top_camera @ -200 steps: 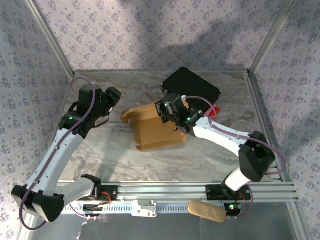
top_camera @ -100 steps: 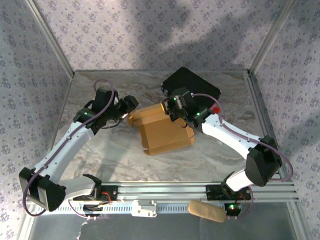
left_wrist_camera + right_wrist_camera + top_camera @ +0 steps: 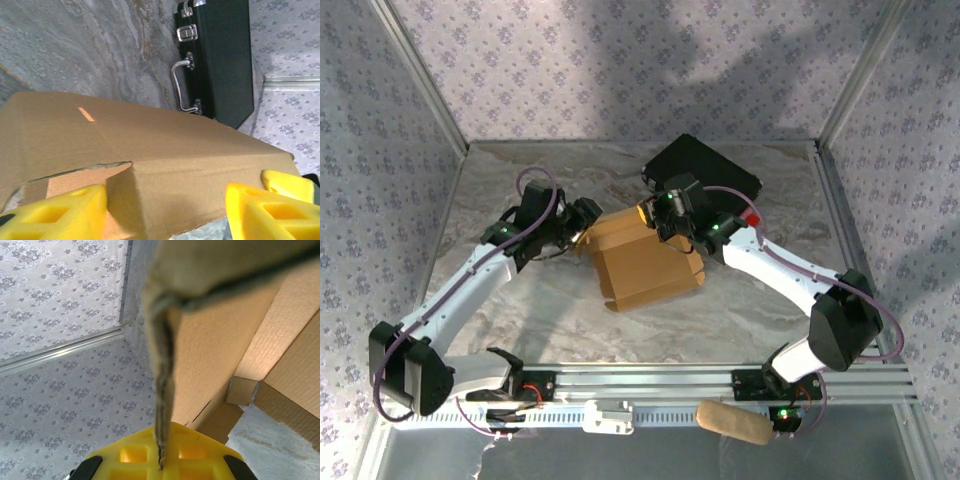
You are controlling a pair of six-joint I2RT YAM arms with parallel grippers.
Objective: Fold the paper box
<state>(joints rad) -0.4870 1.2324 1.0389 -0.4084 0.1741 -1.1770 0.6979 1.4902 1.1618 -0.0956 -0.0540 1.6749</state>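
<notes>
text: none legible | labels, brands, numbers, signs: none readable in any view

A black case (image 3: 705,172) with a metal handle (image 3: 175,85) and latch (image 3: 186,33) lies flat on the marble-patterned table (image 3: 520,170), directly beyond the right gripper (image 3: 650,215). A small red item (image 3: 750,218) sits to the right of that gripper, beside the case's corner. Floral-patterned walls (image 3: 620,70) enclose the table.
</notes>
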